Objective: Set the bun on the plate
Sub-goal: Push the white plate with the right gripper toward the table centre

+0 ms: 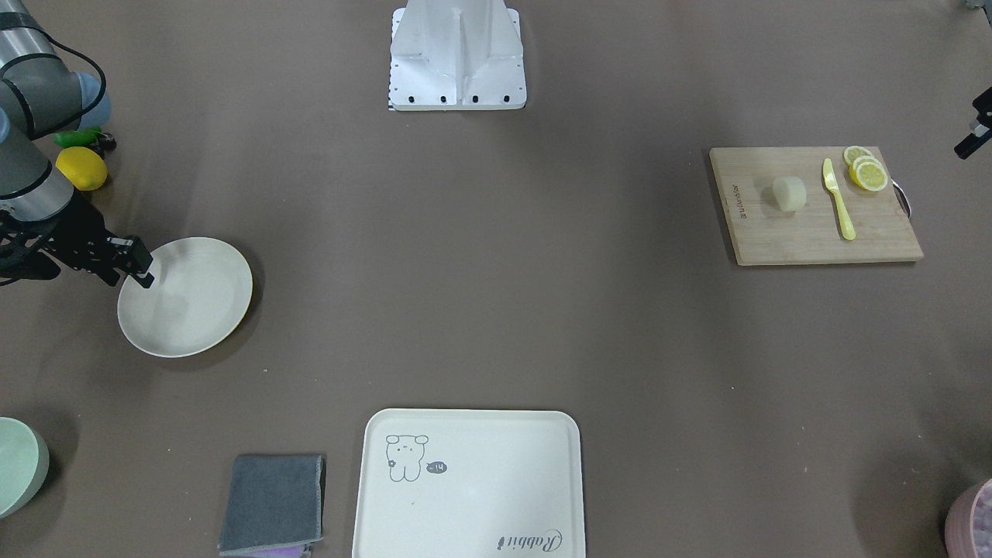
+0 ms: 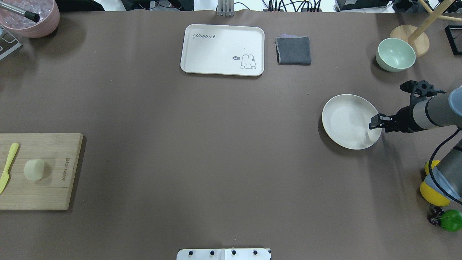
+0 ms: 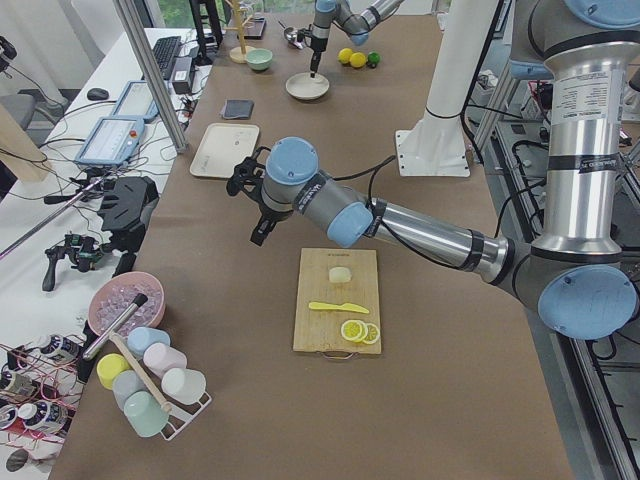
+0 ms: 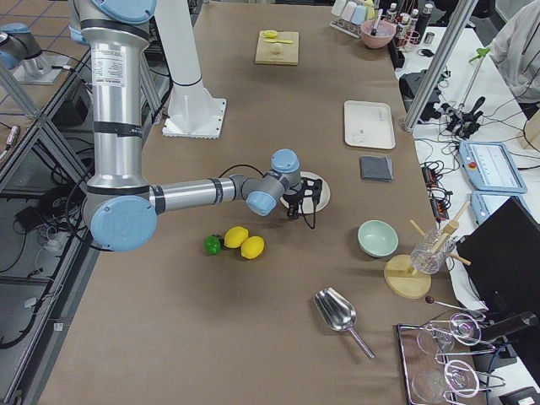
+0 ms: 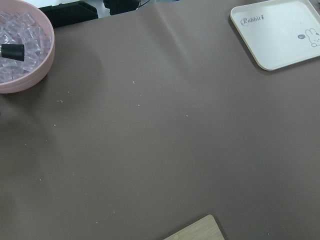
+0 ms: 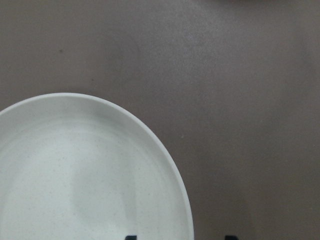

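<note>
Two risks: the right hand [image 1: 143, 271], spread astride the plate [image 1: 194, 310] rim, may tip it; the soft bun [image 1: 790, 193], on a board [image 1: 806, 240] near the left hand [image 3: 259, 230] (wide open), may squash.

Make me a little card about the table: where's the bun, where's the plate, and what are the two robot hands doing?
bun: on the cutting board, beside the yellow knife
plate: empty, far from the bun
right gripper: open, fingers astride the plate's rim
left gripper: raised over the table; open
task: bun not yet on plate
</note>
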### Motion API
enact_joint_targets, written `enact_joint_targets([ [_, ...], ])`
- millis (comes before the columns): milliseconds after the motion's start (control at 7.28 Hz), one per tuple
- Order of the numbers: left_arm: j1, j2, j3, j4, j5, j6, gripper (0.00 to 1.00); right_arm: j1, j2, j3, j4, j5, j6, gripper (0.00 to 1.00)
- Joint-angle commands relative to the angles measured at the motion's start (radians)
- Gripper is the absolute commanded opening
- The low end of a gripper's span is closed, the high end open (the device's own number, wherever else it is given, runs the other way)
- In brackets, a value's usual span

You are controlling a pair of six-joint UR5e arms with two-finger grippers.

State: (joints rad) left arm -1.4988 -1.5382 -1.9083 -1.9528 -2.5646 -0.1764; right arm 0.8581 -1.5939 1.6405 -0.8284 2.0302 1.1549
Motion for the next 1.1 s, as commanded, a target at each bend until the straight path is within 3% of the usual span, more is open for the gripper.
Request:
enact_joint_targets([
  [0,0.0,0.0,-0.002,-0.002,0.0,0.0,0.98,-0.022,-0.004,-0.001,0.0,-0.01,0.009,0.04],
  [275,0.0,0.0,-0.002,-0.002,0.0,0.0,0.98,-0.022,0.0,0.053,-0.009,-0.004,0.022,0.0],
  [687,0.0,-0.002,0.0,0.002,0.0,0.0,0.98,-0.04,0.109,0.108,-0.014,-0.005,0.389,0.0],
  [962,0.002,-0.002,0.002,0.005,0.0,0.0,0.98,-0.124,0.214,0.116,-0.024,-0.022,0.564,0.0],
])
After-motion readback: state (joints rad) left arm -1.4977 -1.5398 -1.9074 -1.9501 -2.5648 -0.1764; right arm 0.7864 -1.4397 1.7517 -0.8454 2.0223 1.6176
